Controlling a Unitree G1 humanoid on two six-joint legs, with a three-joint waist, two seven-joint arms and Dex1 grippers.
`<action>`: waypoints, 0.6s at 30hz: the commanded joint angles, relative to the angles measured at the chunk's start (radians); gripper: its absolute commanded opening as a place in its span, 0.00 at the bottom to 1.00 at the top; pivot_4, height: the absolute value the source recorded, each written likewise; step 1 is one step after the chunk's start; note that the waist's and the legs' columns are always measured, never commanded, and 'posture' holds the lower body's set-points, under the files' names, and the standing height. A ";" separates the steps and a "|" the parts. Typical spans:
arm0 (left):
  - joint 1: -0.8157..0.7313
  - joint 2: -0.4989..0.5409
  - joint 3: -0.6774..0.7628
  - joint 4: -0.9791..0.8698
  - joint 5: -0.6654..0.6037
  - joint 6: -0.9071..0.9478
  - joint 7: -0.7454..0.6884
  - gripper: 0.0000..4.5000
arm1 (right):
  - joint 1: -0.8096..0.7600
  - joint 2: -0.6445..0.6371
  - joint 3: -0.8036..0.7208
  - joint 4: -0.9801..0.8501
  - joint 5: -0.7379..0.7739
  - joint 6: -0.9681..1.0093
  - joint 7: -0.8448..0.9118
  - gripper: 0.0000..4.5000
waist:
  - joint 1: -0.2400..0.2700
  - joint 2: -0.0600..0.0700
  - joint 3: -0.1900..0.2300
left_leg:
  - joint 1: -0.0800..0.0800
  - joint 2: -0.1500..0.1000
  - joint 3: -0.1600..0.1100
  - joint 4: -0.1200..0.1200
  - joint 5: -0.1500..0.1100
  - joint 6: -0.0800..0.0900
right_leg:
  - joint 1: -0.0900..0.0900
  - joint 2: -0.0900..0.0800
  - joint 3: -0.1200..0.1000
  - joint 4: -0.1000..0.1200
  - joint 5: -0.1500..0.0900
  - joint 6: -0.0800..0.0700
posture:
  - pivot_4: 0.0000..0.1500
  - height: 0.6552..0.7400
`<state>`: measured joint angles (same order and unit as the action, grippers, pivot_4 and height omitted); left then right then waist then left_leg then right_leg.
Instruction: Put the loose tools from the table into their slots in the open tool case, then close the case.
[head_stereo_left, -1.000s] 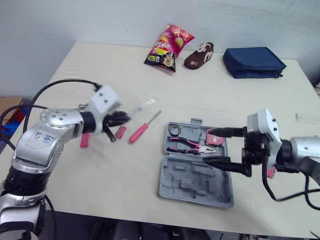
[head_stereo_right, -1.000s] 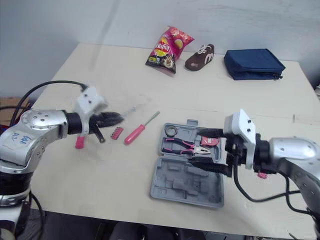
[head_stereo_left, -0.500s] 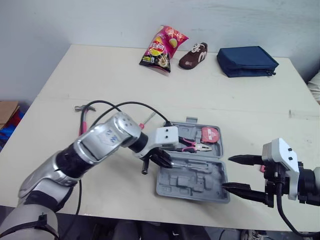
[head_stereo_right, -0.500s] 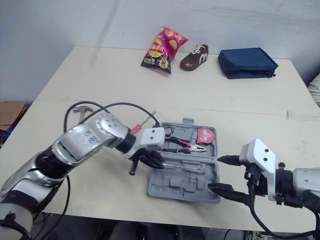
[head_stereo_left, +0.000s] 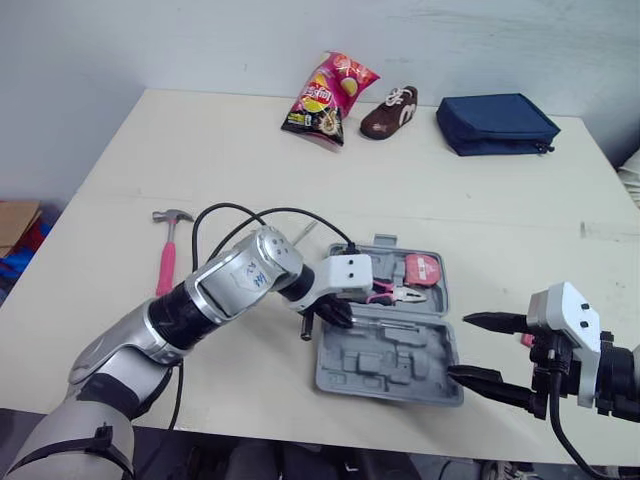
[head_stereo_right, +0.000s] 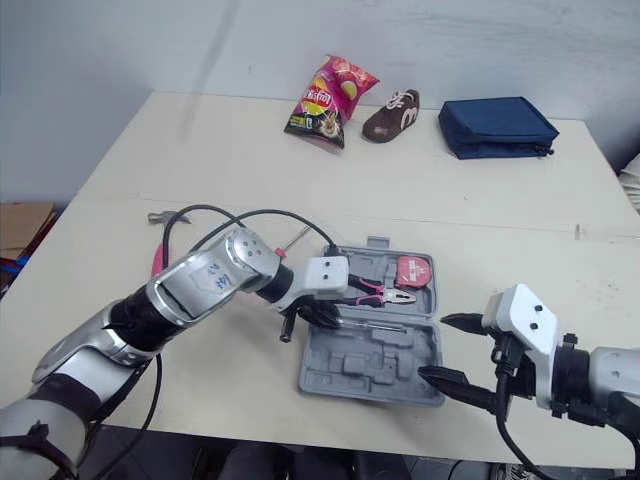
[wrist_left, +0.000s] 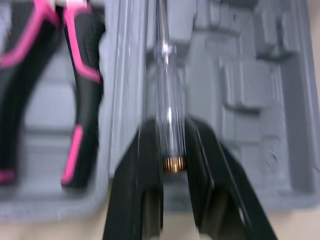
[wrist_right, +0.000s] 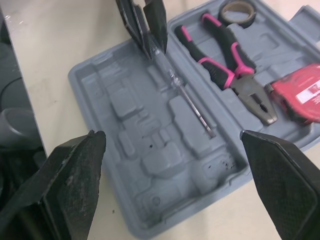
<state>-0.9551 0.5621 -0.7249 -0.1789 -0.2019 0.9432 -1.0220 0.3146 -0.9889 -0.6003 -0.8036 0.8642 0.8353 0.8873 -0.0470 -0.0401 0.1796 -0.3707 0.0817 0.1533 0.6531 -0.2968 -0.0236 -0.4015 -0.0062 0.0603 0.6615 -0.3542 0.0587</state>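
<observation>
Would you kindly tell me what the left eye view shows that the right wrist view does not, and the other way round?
Left eye view, not the right wrist view: the hammer on the table, plus the chip bag, shoe and blue pouch at the far edge. Right wrist view, not the left eye view: the roll of tape by the handles of the pliers. Both: the open tool case, the pliers, the red tape measure, and the left gripper shut on the clear screwdriver.
</observation>
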 joint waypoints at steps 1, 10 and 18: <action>-0.010 0.001 0.001 -0.007 0.031 -0.030 -0.019 0.01 | -0.013 0.014 -0.040 -0.041 0.062 0.011 -0.033 1.00 | 0.001 0.000 0.000 | 0.000 0.000 0.000 0.000 0.000 0.000 | 0.000 0.000 0.000 0.000 0.000 0.000 | 1.00 1.00; 0.039 0.022 0.120 -0.108 -0.029 -0.104 -0.079 0.63 | -0.027 0.011 -0.021 -0.047 0.078 0.011 -0.065 1.00 | 0.005 0.000 0.000 | 0.000 0.000 0.000 0.000 0.000 0.000 | 0.000 0.000 0.000 0.000 0.000 0.000 | 1.00 1.00; 0.276 -0.143 0.304 0.023 -0.095 -0.398 -0.020 0.12 | -0.041 0.031 0.036 -0.018 0.062 -0.027 -0.063 1.00 | 0.017 0.001 0.000 | 0.001 0.000 -0.002 0.003 0.000 0.001 | 0.003 -0.001 -0.002 0.000 0.000 0.000 | 1.00 1.00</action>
<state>-0.6839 0.4278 -0.4539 -0.1719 -0.2867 0.6231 -1.0457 0.2770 -0.9671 -0.5658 -0.8195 0.9257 0.8253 0.8247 -0.0300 -0.0395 0.1793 -0.3697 0.0819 0.1509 0.6560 -0.2972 -0.0230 -0.3982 -0.0067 0.0583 0.6617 -0.3543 0.0588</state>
